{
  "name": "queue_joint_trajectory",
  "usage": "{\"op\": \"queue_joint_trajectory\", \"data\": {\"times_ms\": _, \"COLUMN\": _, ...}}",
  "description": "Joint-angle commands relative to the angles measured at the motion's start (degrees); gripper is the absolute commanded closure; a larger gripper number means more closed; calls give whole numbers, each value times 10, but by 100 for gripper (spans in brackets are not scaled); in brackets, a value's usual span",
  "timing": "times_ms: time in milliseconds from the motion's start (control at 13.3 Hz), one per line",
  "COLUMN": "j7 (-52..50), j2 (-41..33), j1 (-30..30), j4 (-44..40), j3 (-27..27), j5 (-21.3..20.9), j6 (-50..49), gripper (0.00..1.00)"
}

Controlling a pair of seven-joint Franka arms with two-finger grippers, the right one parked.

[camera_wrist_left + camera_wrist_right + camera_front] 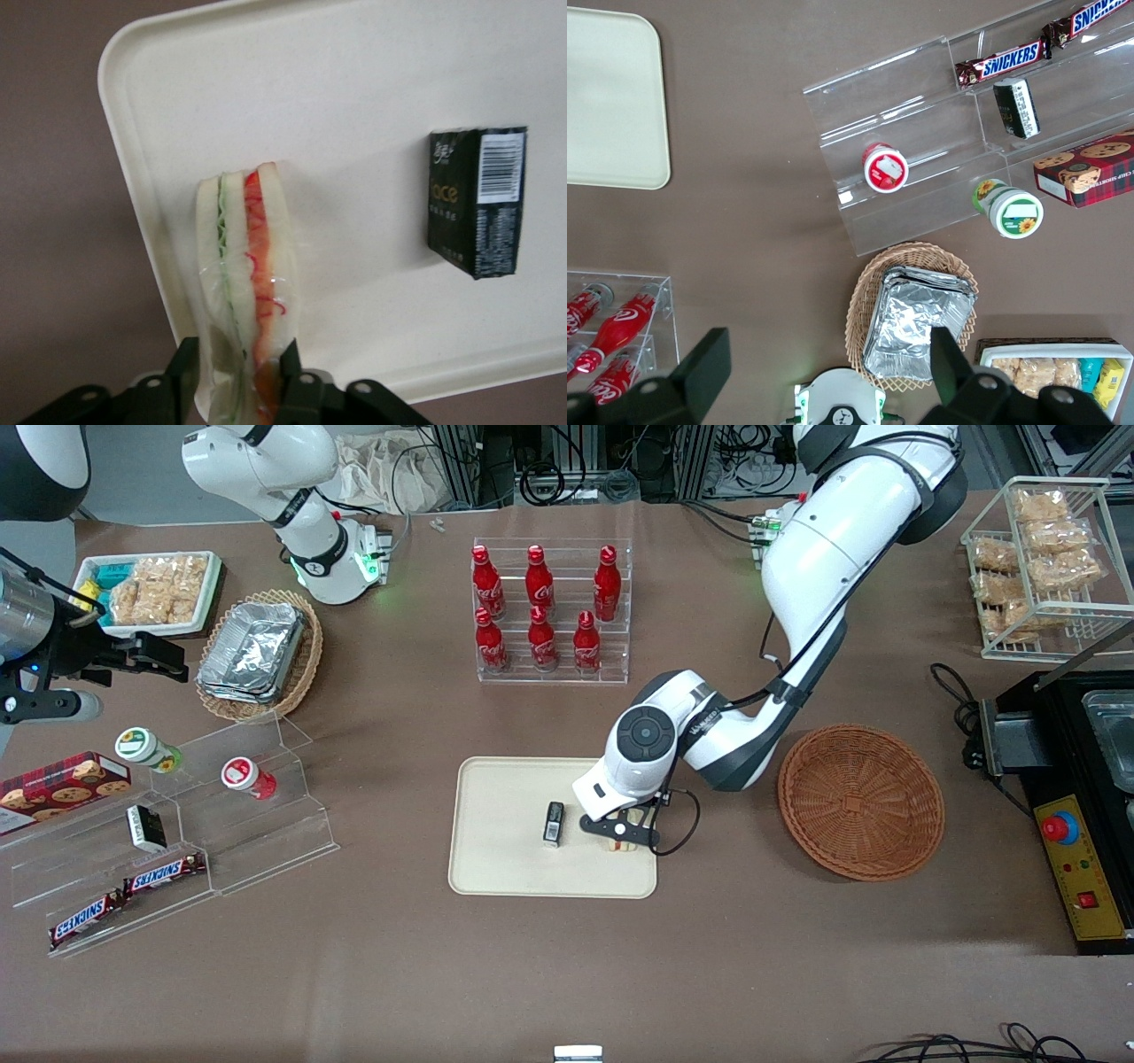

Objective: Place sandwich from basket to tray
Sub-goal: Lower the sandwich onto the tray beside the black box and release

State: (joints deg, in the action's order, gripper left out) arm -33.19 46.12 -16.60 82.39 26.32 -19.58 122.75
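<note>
The tray (pixel 496 850) lies near the front camera on the brown counter (pixel 567 974) and holds a small black packet (pixel 554 823). Beside the packet, the claw (pixel 620 841) grips the sandwich (pixel 246 283) between its fingers (pixel 183 376) over the tray. The basket (pixel 861 802) sits empty toward the working arm's end. Farther off, a clear rack (pixel 551 611) holds six red bottles (pixel 541 609).
</note>
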Motion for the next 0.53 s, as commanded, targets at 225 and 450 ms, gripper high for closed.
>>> {"op": "queue_joint_trajectory", "data": {"times_ms": 225, "j7": -7, "j2": -52, "j1": 6, "j4": -12, "j3": -1, "j5": 20, "j6": -135, "gripper": 1}}
{"op": "queue_joint_trajectory", "data": {"times_ms": 450, "j7": -5, "j2": -98, "j1": 39, "j4": -9, "j3": 0, "j5": 59, "j6": -199, "gripper": 1}}
